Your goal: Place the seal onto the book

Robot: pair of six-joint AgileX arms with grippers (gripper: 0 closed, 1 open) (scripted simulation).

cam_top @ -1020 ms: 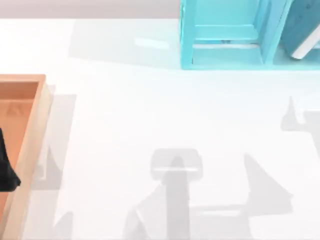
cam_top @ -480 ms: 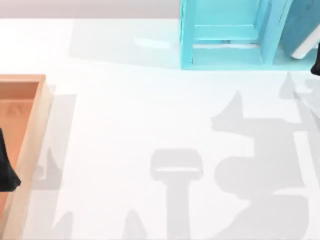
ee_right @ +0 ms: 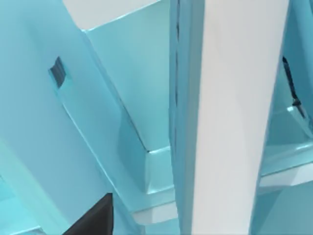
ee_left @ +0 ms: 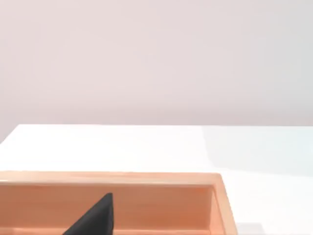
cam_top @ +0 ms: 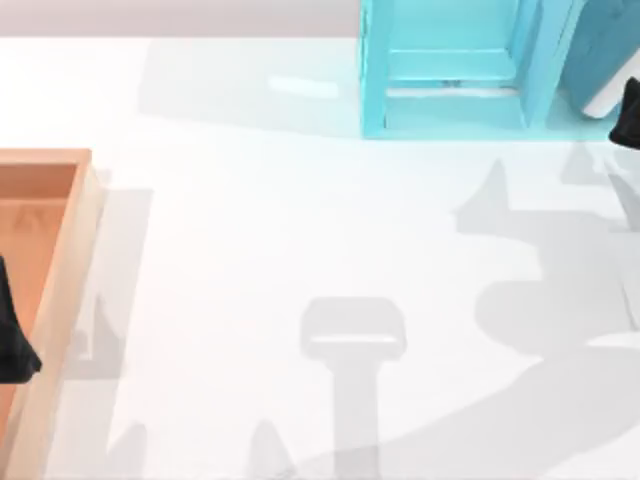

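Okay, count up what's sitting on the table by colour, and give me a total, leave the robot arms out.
Turquoise: 1, the shelf unit at the far right.
Teal-blue: 1, the book leaning in the shelf unit's right compartment.
Orange-tan wood: 1, the tray at the left edge.
Total: 3.

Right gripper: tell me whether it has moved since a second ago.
Yes. The right gripper has come in at the top view's right edge beside the turquoise shelf unit, where a second ago it was out of view.
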